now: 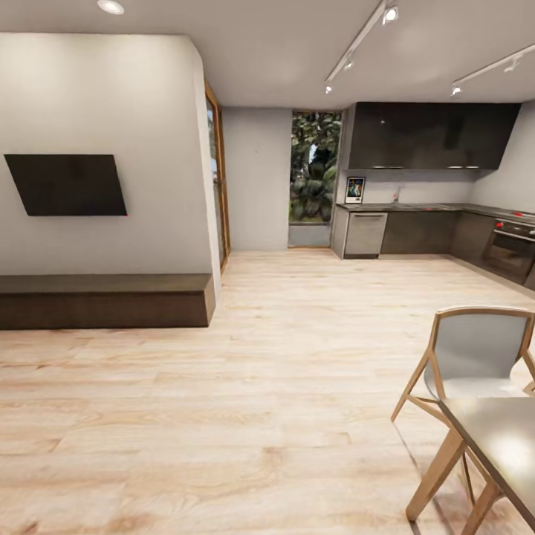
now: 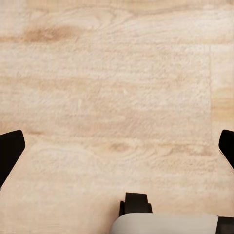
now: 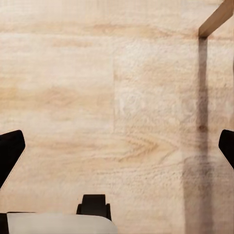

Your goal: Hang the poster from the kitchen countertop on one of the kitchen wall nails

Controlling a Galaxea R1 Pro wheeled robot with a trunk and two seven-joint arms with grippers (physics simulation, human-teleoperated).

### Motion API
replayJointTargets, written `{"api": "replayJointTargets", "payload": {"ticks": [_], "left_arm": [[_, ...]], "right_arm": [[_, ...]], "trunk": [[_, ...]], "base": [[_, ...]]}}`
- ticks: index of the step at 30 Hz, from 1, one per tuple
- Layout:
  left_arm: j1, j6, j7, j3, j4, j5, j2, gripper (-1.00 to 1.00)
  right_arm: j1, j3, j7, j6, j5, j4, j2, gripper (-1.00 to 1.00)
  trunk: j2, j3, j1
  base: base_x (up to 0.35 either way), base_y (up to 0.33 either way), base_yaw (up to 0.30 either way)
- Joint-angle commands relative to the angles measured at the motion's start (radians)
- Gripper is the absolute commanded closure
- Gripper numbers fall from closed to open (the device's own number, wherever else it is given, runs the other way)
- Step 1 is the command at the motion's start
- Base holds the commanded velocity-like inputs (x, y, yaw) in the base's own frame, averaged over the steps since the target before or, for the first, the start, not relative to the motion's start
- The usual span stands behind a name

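**Poster far across the room, both pincers spread over bare floor**

In the head view the poster [image 1: 355, 189] stands upright in the right-centre of the frame, at the left end of the kitchen tabletop [image 1: 416, 208], leaning against the light wall just beside a tall window [image 1: 310, 167] with foliage behind it. Dark upper cabinets [image 1: 431, 135] hang above the tabletop, and an oven [image 1: 511, 249] sits at the right edge. The wall nail is too small to make out at this range.

A black television [image 1: 67, 184] hangs on the wall at the left, above a long dark bench [image 1: 104, 299]. At the lower right a wooden chair [image 1: 475, 357] with a grey seat stands just beside the corner of a grey-topped dining table [image 1: 498, 449].

In the left wrist view the left pincer [image 2: 117, 151] is released, its dark fingertips [image 2: 9, 153] at opposite edges of the frame over the wooden floor [image 2: 117, 87]. In the right wrist view the right pincer [image 3: 117, 151] is likewise spread wide and holds nothing, with a wooden furniture leg [image 3: 217, 18] at the upper right corner.
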Motion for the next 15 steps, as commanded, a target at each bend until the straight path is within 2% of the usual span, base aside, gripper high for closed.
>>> {"api": "replayJointTargets", "payload": {"ticks": [1, 15], "left_arm": [[0.0, 0.0, 0.0, 0.001, -0.001, 0.0, 0.0, -1.0], [0.0, 0.0, 0.0, 0.001, -0.001, 0.0, 0.0, -1.0]], "right_arm": [[-0.001, 0.0, 0.0, -0.003, 0.002, 0.001, 0.0, -1.0], [0.0, 0.0, -0.001, -0.003, 0.002, 0.0, 0.0, -1.0]], "trunk": [[0.0, -0.001, 0.001], [0.0, -0.001, 0.001]], "base": [[0.34, 0.0, 0.0], [0.34, 0.0, 0.0]]}}
